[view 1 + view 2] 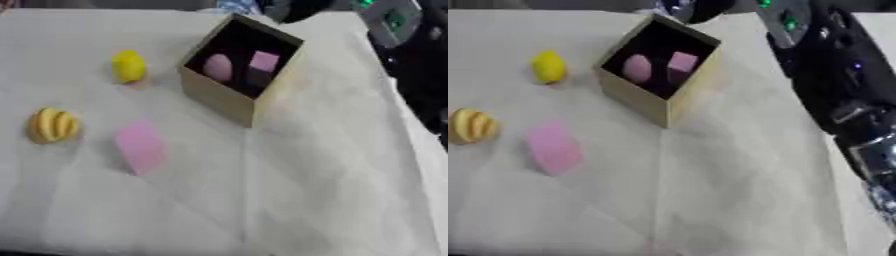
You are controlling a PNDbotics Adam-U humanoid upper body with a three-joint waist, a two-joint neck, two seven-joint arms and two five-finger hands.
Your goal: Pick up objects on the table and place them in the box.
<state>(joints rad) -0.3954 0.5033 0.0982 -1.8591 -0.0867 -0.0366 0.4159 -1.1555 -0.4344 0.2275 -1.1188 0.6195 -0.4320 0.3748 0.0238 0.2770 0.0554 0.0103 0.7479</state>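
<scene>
An open cardboard box [220, 97] stands tilted at the table's far middle. Inside it lie a pink egg-shaped thing [218, 67] and a pink cube [263, 61]. On the cloth to the left lie a yellow lemon [129, 66], a yellow-brown ridged croissant and a pink block [139, 146]. My right arm [846, 107] runs along the right side toward the far edge. A dark shape [697, 7] at its far end, just behind the box, looks like my right hand, cut off by the top edge. My left hand does not show.
A white cloth [289, 190] covers the table, with creases running forward from the box. A grey part of the arm with green lights [785, 22] sits at the far right. The table's right edge runs under the arm.
</scene>
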